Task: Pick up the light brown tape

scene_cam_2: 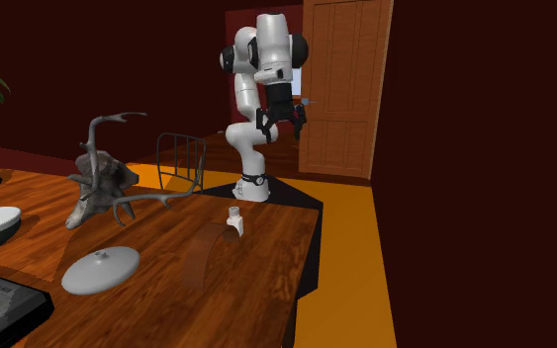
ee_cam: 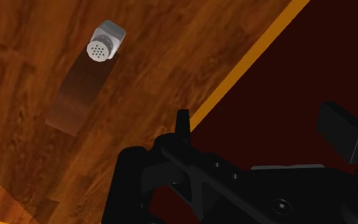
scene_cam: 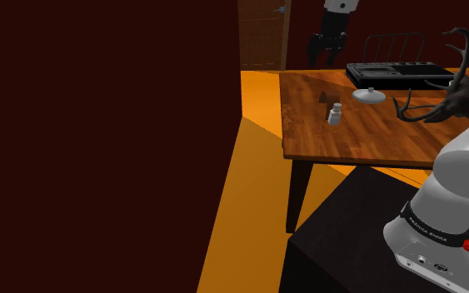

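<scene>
The tape stands on its rim on the table, a little in from the long edge that borders the orange floor, and just beside the shaker, which is nearer to the robot's corner; I judge that it stands upright because a roll keeps its balance well on a flat top. From above, in the wrist view, the tape looks like a narrow brown strip, with the shaker at one end of it, very near, and I cannot tell if they touch; from the side it is a round arch. Its colour and grain are almost the same as the wood of the table, so it is easy to miss; the shaker is pale grey with a dotted cap.

The gripper hangs high above the table with its fingers pointing down; the jaws are wide apart and grasp nothing. In the wrist view the gripper seems to be over the table's edge and not over the tape; probably it must go across and then down, with one finger on each flat side of the roll, away from the shaker.
</scene>
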